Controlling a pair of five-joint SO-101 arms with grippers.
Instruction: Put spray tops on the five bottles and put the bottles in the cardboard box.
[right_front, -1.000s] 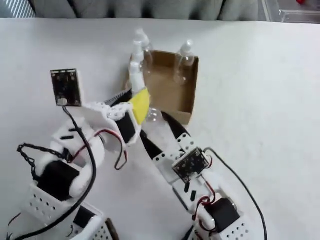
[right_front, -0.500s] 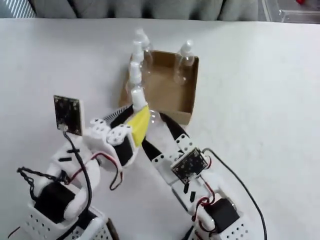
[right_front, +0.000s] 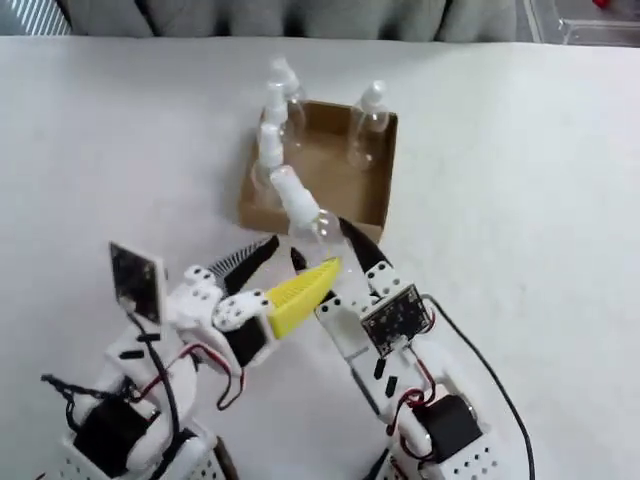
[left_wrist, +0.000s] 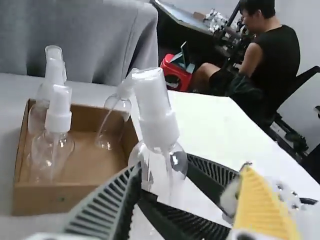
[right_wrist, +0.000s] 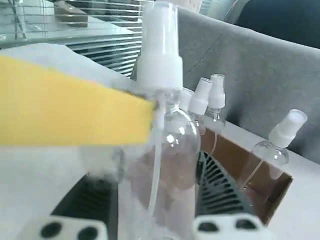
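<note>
Plastic bottle (right_wrist: 170, 135) sits between right fingers (right_wrist: 217, 192); overhead, left fingers (right_front: 305, 285) spread.

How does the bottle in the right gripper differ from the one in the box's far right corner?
The held bottle sits outside the cardboard box, at its near wall, clamped by the right gripper; the corner bottle rests ungripped inside. The held bottle leans toward the box; the corner bottle leans against the box's wall. Both are clear with white spray tops fitted.

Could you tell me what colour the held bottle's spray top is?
White; the spray top shows best in the left wrist view.
</note>
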